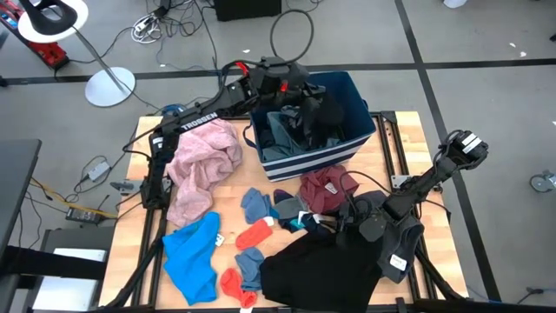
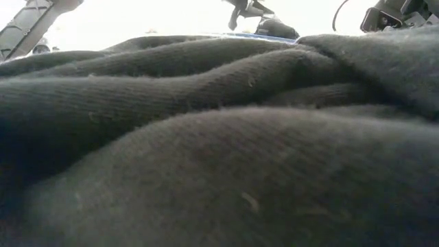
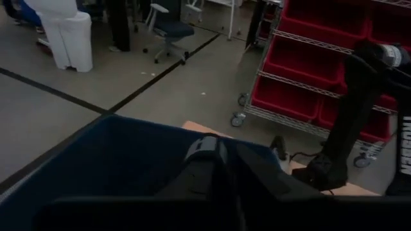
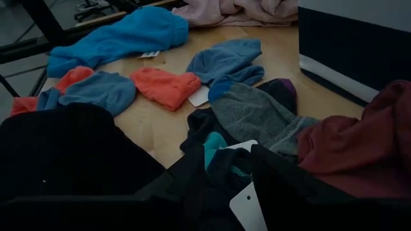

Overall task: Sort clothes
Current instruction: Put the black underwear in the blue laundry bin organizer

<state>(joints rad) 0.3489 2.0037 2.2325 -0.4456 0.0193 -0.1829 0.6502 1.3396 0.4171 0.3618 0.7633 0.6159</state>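
Here, from my remote seat, I look down on a wooden counter strewn with clothes. Largest is a black garment at the near edge, so close to the low camera that it fills that view. Next is a pink garment on the left, then a bright blue piece, a dark grey piece and a maroon one. Small socks, red and blue, lie in the middle.

At the far side stands a navy bin with white stripes; it holds a grey-blue garment and something dark.

The left hand hangs over the bin with dark cloth draped beneath it; I judge it is dropping a piece in, though I cannot tell whether its fingers are clenched or released. The right hand rests low on the dark grey piece beside the maroon one; its grip is partly open.

Next, I think, the left hand must let go and lift clear of the bin.
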